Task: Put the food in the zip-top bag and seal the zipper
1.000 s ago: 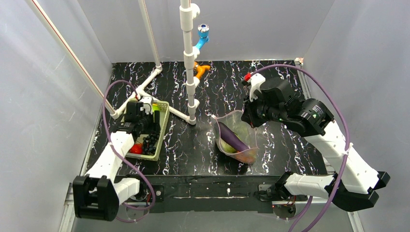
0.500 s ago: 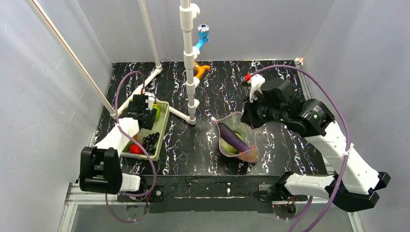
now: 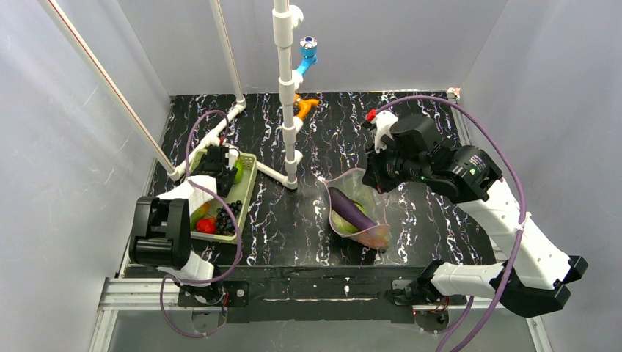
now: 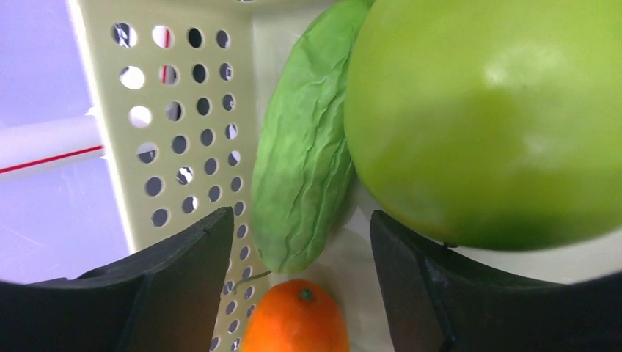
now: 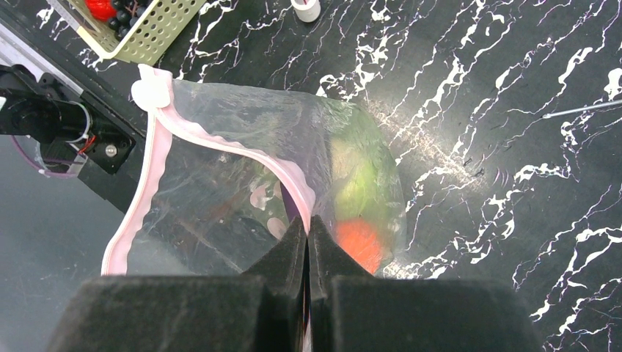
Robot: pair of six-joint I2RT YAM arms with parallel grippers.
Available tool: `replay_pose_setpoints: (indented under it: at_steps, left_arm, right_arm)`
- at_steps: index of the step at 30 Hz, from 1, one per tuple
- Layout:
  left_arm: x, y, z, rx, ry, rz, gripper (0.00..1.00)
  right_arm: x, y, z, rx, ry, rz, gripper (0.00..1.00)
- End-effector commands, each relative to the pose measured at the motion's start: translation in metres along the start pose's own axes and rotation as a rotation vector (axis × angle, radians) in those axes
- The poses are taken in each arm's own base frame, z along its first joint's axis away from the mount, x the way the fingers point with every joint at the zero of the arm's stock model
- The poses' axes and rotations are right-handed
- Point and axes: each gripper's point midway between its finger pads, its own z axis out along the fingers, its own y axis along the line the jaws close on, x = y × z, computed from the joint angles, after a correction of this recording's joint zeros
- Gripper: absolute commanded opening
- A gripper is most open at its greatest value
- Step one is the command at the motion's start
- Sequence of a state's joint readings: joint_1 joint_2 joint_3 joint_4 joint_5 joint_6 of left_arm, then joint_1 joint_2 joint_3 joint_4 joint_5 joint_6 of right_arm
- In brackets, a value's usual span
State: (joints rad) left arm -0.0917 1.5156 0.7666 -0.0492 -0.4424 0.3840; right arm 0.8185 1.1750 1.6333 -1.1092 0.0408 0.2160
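Clear bag [image 5: 220, 213] open, pink zipper [image 5: 220, 143] unsealed, w/ purple piece [image 3: 353, 209] inside.

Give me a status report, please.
Left gripper open over basket's green fruit. Right gripper shut on zipper, bag mouth open. White pipe stand between basket and bag.

Left arm [image 3: 183, 196] folded back with left fingers [image 4: 176, 286] apart; right arm [image 3: 506, 213] outstretched with right fingers [image 5: 271, 293] tight together
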Motion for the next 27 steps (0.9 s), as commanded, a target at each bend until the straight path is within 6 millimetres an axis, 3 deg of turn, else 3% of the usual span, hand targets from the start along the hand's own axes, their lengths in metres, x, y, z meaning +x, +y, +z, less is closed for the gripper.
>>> replay_pose_setpoints:
  at_steps: [1, 5, 7, 9, 14, 19, 27]
  left_arm:
    - [0.009, 0.004, 0.011, -0.039, 0.033, -0.001, 0.60]
    - [0.006, 0.007, 0.014, -0.059, 0.016, -0.019, 0.39]
    - [0.002, 0.014, 0.007, -0.080, -0.001, -0.034, 0.28]
    - [-0.003, 0.022, -0.003, -0.099, -0.042, -0.065, 0.23]
    - [-0.011, 0.033, -0.046, -0.069, -0.118, -0.189, 0.17]
    - [-0.018, 0.042, -0.092, -0.008, -0.180, -0.286, 0.09]
    - [-0.019, 0.029, -0.173, 0.199, -0.322, -0.589, 0.07]
  right_arm:
    - [-0.026, 0.010, -0.018, -0.041, -0.102, 0.013, 0.01]
    - [-0.025, 0.012, -0.019, -0.054, -0.101, 0.020, 0.01]
    - [-0.024, 0.012, -0.020, -0.056, -0.100, 0.022, 0.01]
    - [-0.024, 0.012, -0.022, -0.056, -0.102, 0.024, 0.01]
    - [-0.026, 0.012, -0.025, -0.059, -0.128, 0.022, 0.01]
    - [-0.027, 0.013, -0.016, -0.060, -0.121, 0.029, 0.01]
    - [-0.034, 0.015, -0.008, -0.063, -0.126, 0.051, 0.01]
